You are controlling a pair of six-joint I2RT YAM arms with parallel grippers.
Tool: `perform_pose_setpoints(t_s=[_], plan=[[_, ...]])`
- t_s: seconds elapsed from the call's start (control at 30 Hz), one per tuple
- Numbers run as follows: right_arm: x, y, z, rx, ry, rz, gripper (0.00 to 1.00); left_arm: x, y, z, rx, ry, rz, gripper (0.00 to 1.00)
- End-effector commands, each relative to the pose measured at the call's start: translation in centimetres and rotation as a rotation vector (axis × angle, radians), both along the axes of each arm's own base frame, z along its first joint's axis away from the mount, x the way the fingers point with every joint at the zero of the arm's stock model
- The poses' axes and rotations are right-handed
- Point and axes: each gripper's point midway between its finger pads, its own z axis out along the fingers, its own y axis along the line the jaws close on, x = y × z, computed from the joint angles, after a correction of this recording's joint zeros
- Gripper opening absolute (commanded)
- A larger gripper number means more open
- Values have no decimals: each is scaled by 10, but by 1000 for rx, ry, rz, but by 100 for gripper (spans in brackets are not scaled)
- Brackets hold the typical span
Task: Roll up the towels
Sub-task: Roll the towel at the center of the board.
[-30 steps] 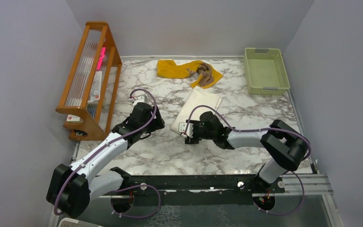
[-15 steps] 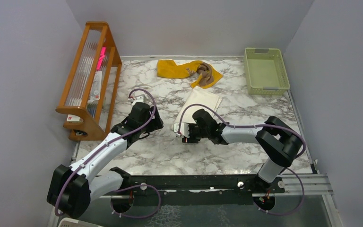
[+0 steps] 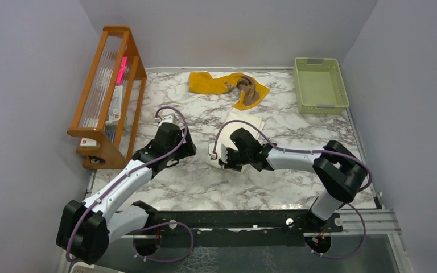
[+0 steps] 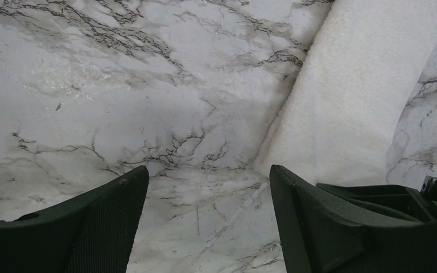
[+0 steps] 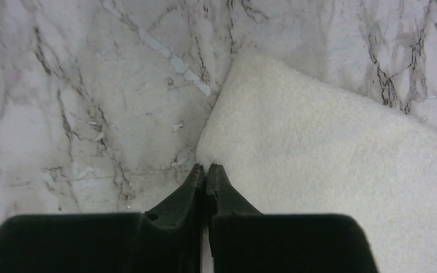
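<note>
Wooden rack (image 3: 107,91) stands at far left. Left gripper (image 4: 207,190) hovers over the marble table (image 3: 193,187), jaws wide apart and holding nothing, with the cream-white towel (image 4: 353,91) lying flat just beside it. Right gripper (image 5: 206,169) has its jaws pressed together at that towel's near corner edge; whether cloth is pinched cannot be told. Mustard towel (image 3: 210,82) lies crumpled at the back, brown towel (image 3: 249,88) on it. Green basket (image 3: 318,85) sits far right.
</note>
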Motion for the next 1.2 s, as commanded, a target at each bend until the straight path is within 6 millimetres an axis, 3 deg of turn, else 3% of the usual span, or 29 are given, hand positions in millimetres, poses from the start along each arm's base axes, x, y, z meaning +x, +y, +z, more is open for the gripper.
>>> perform_pose_setpoints(t_s=[0.0, 0.2, 0.43, 0.6, 1.17], plan=[[-25, 17, 39, 153, 175, -64, 1, 3, -8, 21, -21, -46, -61, 80], [-34, 22, 63, 298, 311, -206, 1, -2, -22, 18, -92, -40, -111, 80], [-45, 24, 41, 223, 520, -321, 1, -4, -35, 26, -144, -60, -165, 80], [-55, 29, 45, 292, 643, -338, 1, -5, -46, 39, -177, -85, -218, 80], [-34, 14, 22, 349, 1142, -564, 1, -17, -74, 63, -337, -123, -334, 80]])
